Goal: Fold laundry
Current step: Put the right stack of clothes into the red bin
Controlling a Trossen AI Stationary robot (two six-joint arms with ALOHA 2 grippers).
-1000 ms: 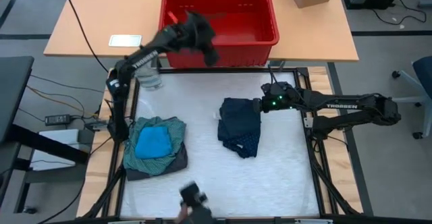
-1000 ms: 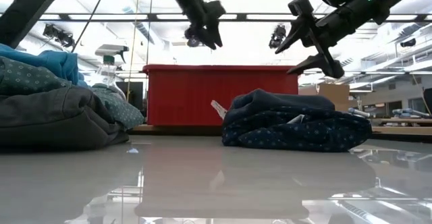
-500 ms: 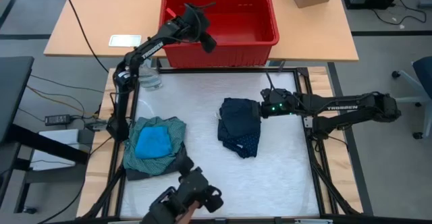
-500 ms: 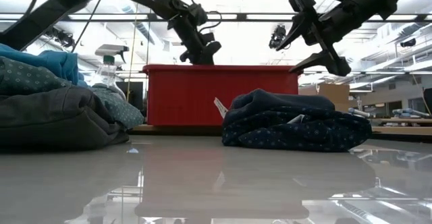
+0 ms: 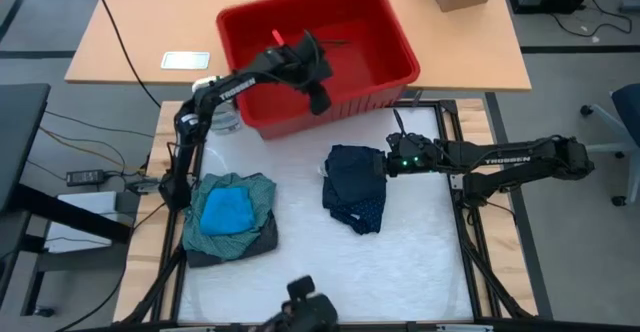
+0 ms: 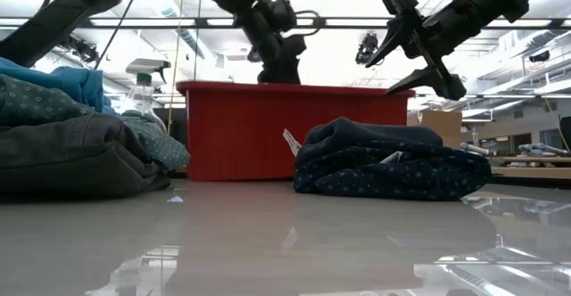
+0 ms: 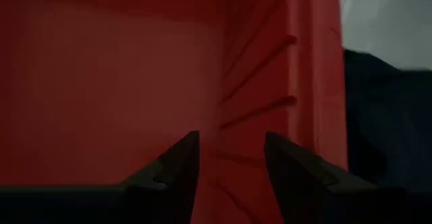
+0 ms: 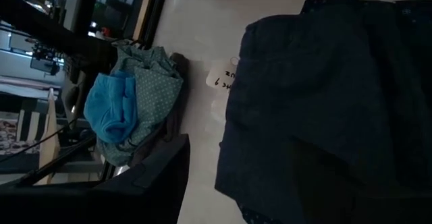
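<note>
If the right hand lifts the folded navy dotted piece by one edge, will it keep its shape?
Probably not. The navy dotted piece is soft cloth lying in loose, rounded folds, so it would likely unfold and hang. It looks light, and on the smooth white table it may slide when pushed.

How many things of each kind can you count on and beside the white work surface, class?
Cloth garments: 4 (teal-green shirt, bright blue piece, dark grey piece, navy dotted piece)
Red bins: 1
Spray bottles: 1
Total: 6

bin [image 5: 370,67]: red | folded piece [image 5: 356,187]: navy, dotted | shirt [image 5: 255,194]: teal-green | small piece [image 5: 225,212]: bright blue
</note>
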